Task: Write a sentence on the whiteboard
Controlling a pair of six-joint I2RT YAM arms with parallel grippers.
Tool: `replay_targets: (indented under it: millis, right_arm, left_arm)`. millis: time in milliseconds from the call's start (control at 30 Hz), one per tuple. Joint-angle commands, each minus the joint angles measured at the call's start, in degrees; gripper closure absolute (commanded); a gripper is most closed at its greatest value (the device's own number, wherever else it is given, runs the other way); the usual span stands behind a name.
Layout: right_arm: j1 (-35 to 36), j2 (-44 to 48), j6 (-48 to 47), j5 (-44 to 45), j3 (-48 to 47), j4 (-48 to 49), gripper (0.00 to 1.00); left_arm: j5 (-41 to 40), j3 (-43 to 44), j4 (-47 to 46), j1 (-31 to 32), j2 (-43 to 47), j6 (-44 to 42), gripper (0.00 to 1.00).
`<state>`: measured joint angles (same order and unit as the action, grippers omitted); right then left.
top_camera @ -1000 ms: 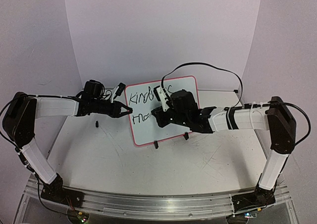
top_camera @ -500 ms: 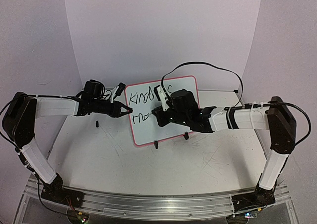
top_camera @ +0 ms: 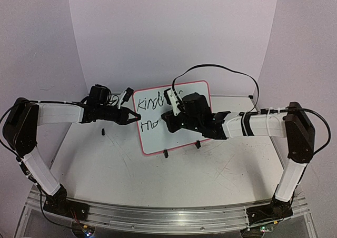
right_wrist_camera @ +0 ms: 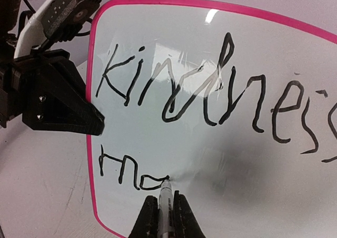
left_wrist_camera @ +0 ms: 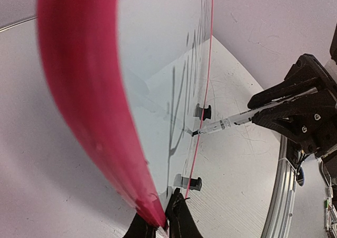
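Observation:
The whiteboard (top_camera: 158,140) stands tilted on the table, red rim all round. My left gripper (top_camera: 136,117) is shut on its left edge; in the left wrist view the jaws (left_wrist_camera: 164,225) pinch the red rim (left_wrist_camera: 89,90). My right gripper (right_wrist_camera: 165,198) is shut on a marker (right_wrist_camera: 166,209) whose tip touches the board. The sentence (right_wrist_camera: 210,90) reads "Kindnes" on the top line, its end running out of view, with "ma" (right_wrist_camera: 126,172) below it; the tip rests at the end of the "a". The top view shows my right gripper (top_camera: 166,121) in front of the board's middle.
Two black clip feet (top_camera: 165,154) (top_camera: 197,144) prop the board's lower edge. A small black piece (top_camera: 103,131) lies on the scratched grey tabletop (top_camera: 158,180) under my left arm. A black cable (top_camera: 221,69) arcs above my right arm. A curved white backdrop (top_camera: 174,32) closes the far side.
My right gripper and its marker have shifted slightly up and to the right along the second line. The left gripper and the board have stayed put.

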<state>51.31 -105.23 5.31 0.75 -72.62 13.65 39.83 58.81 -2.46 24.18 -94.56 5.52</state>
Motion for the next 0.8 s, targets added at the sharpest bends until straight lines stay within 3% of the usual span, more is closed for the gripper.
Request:
replay_targets:
  millis: [0,767]
  right_arm:
    - [-1.9,0.9,-1.5,4.2,-2.4,1.6,1.00]
    - [-0.2,2.4,2.2,1.4,4.6,0.6,1.00]
  left_arm:
    - [-12.0,1.5,0.9,-0.9,-1.1,-5.4,1.00]
    - [-12.2,1.4,1.0,-0.8,-0.7,-5.4,1.00]
